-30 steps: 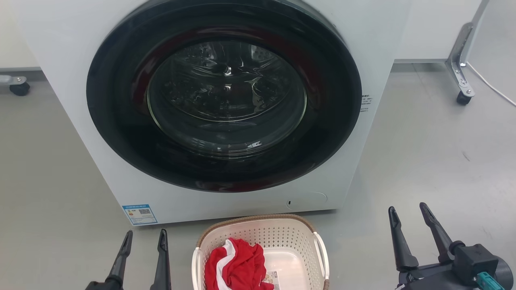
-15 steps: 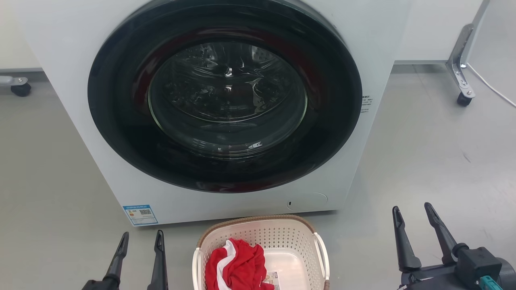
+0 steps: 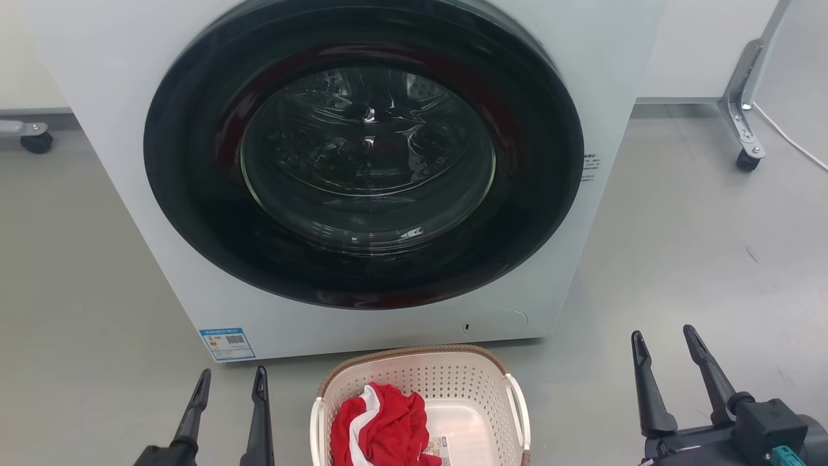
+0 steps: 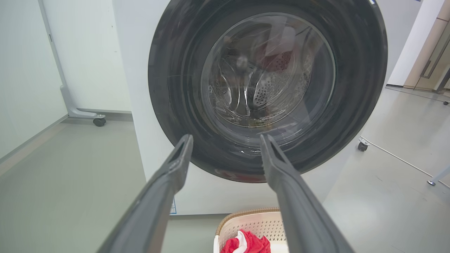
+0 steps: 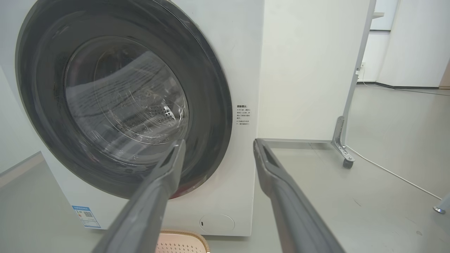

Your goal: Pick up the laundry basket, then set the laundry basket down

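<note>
Jaws released on both sides, folks: the left gripper and the right gripper each hold nothing, spread wide and aimed at the washing machine. Between them, low on the floor just on the near side of the machine, sits the laundry basket with a red and white garment inside, neither gripper touching it, so by my read the pick-up and set-down are already done. Next call: both grippers close empty, away from the basket.
</note>
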### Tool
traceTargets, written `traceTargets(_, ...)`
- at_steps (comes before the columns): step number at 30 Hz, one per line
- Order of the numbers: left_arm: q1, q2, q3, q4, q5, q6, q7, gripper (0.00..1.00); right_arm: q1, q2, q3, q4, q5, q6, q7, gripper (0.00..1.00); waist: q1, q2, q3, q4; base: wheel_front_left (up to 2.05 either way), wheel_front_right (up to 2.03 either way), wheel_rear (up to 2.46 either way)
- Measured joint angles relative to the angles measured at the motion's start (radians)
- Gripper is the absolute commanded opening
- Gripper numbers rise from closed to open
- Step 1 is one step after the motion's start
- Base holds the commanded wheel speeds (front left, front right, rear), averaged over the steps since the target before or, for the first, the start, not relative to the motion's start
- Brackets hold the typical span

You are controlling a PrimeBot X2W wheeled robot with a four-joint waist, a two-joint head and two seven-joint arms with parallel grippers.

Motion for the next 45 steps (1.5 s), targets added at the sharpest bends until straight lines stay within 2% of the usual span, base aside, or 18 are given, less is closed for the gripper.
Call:
traceTargets(13, 0.014, -0.008, 0.01, 0.062, -0.041, -0.011, 0.015, 0.0, 0.028, 0.028, -0.014, 0.054, 0.047, 0.013, 0.018, 0.0, 0.0, 0.0, 0.001, 0.001, 0.0, 0.0, 0.0)
traceTargets(45, -0.049, -0.031, 0.098, 0.15, -0.47, -0.082, 0.102, 0.0, -0.007, 0.086, -0.148, 0.123, 0.472, 0.086, 0.141, 0.0, 0.0, 0.0, 0.004, 0.003, 0.0, 0.0, 0.0)
